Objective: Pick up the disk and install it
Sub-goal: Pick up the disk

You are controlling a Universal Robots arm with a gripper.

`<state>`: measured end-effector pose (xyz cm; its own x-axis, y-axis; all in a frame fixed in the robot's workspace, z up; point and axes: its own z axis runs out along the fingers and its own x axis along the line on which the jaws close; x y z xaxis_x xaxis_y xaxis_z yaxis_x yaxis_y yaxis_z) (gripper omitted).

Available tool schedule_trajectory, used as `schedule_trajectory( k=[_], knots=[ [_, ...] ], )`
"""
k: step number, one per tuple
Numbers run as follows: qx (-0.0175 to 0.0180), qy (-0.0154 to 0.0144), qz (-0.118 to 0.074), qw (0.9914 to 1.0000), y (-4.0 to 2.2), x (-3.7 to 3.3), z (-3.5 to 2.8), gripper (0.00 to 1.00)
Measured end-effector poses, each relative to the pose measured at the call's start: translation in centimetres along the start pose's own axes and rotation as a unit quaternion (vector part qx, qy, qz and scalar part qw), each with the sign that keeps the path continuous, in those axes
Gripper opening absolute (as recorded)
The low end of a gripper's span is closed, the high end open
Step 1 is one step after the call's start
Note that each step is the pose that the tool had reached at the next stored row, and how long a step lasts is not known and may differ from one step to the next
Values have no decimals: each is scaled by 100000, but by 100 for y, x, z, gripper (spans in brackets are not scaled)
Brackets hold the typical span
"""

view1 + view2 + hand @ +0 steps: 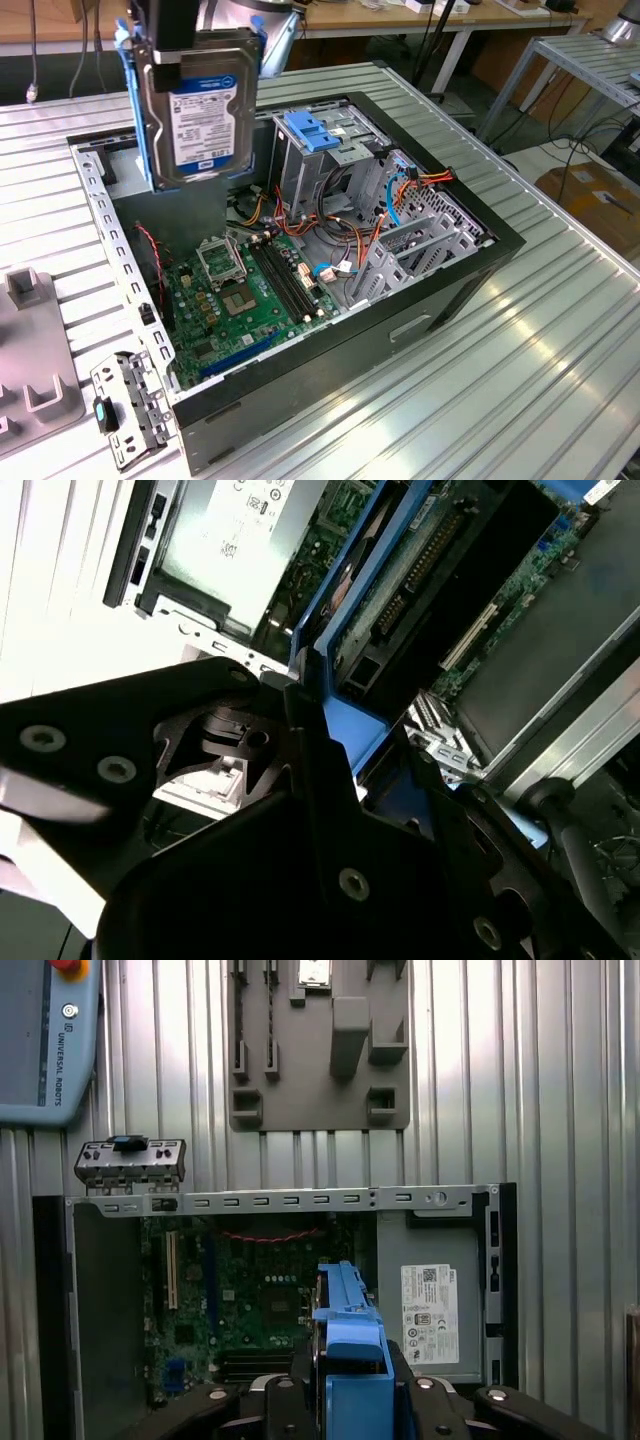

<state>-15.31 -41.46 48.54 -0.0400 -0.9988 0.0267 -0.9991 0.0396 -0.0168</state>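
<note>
Silver disk, blue-framed (upright), in claw

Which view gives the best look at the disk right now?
The exterior view: the disk hangs upright from the gripper over the open case, label face visible. Both wrist views show its blue carrier edge-on in the gripper.

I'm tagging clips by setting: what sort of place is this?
Probably a robotics lab or workshop: an open PC case lies on a ribbed metal table, the pincer holds a disk above it, and workbenches with cables stand behind.
</note>
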Motion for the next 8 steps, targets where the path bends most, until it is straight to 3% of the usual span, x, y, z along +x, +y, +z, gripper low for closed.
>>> schedule_trajectory(
  k=[5,8],
  knots=[
    [4,9,-4,100000,-233,-6,26,37],
    [1,13,-5,100000,-269,-7,32,37]
  ],
)
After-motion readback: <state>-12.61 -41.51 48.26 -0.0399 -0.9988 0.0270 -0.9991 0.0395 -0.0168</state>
